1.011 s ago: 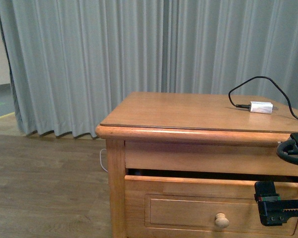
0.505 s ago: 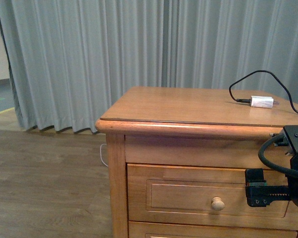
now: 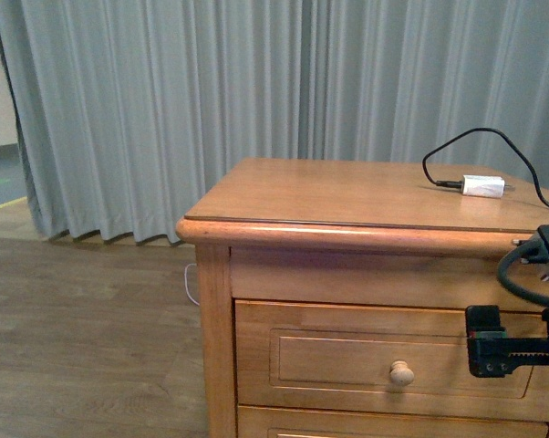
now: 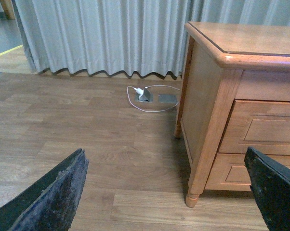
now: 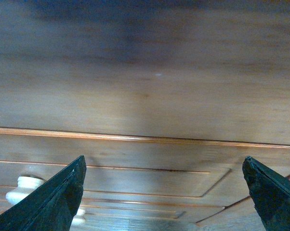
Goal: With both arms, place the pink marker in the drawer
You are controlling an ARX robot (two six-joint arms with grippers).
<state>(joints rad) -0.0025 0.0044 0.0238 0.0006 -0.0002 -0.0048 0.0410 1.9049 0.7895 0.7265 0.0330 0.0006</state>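
Cabinet top (image 3: 329, 196), white charger (image 3: 482, 186) on it

- I see grey curtains (image 3: 211, 109) hanging in folds across the whole back wall.
- The floor (image 3: 83, 347) is wood-look planking, brown.
- A honey-coloured wooden cabinet (image 3: 347, 205) stands on the right, its top bare but for a white charger (image 3: 482, 186) with a black cable (image 3: 466, 146).
- Near the curtain hem, a white cord (image 4: 147, 98) loops from a floor socket (image 4: 146, 96).

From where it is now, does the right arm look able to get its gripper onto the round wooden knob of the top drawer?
Probably yes. The right gripper is open and faces the closed honey-coloured top drawer, with nothing between it and the round wooden knob, which sits off to one side of its fingers.
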